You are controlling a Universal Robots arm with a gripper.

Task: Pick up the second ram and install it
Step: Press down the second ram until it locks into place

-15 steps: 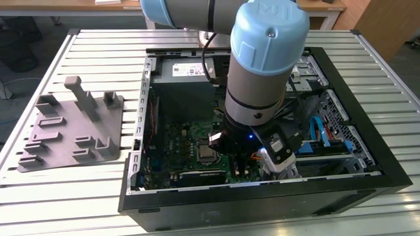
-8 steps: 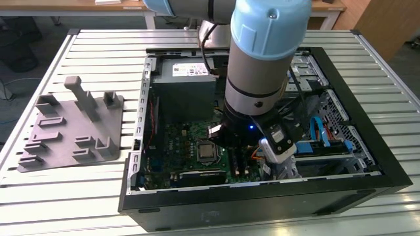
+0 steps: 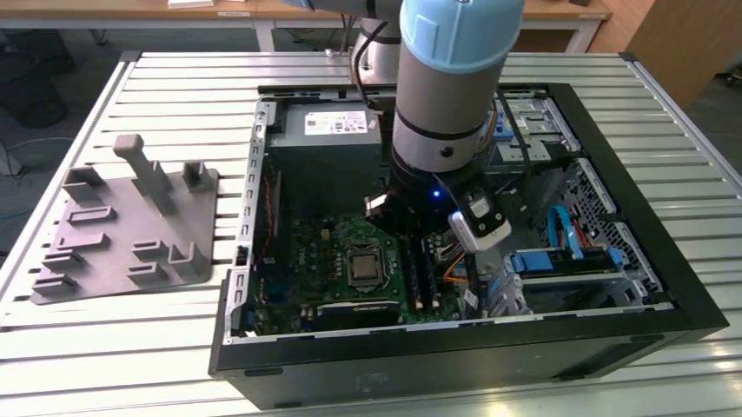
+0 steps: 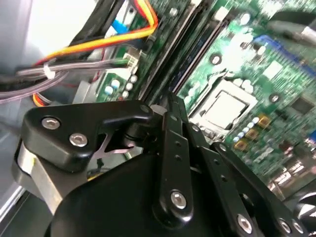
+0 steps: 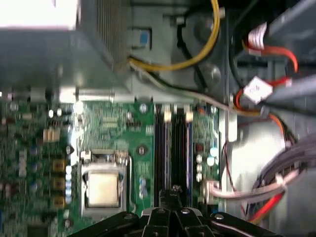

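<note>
My gripper (image 3: 406,228) hangs down inside the open computer case (image 3: 649,287), over the green motherboard (image 3: 330,252). In both wrist views its black fingers meet at the tips, so the gripper (image 5: 174,190) (image 4: 173,101) is shut. The tips sit right over the black memory slots (image 5: 173,148) beside the CPU socket (image 5: 102,190). A thin dark strip, apparently the second ram (image 5: 176,148), stands edge-on in those slots in line with the tips. I cannot tell whether the tips touch it.
A grey moulded tray (image 3: 128,226) with upright posts lies on the slatted table at the exterior view's left. Inside the case are the power supply (image 3: 330,130), drive cages (image 3: 568,261) and loose yellow, red and orange cables (image 5: 266,113) close to the slots.
</note>
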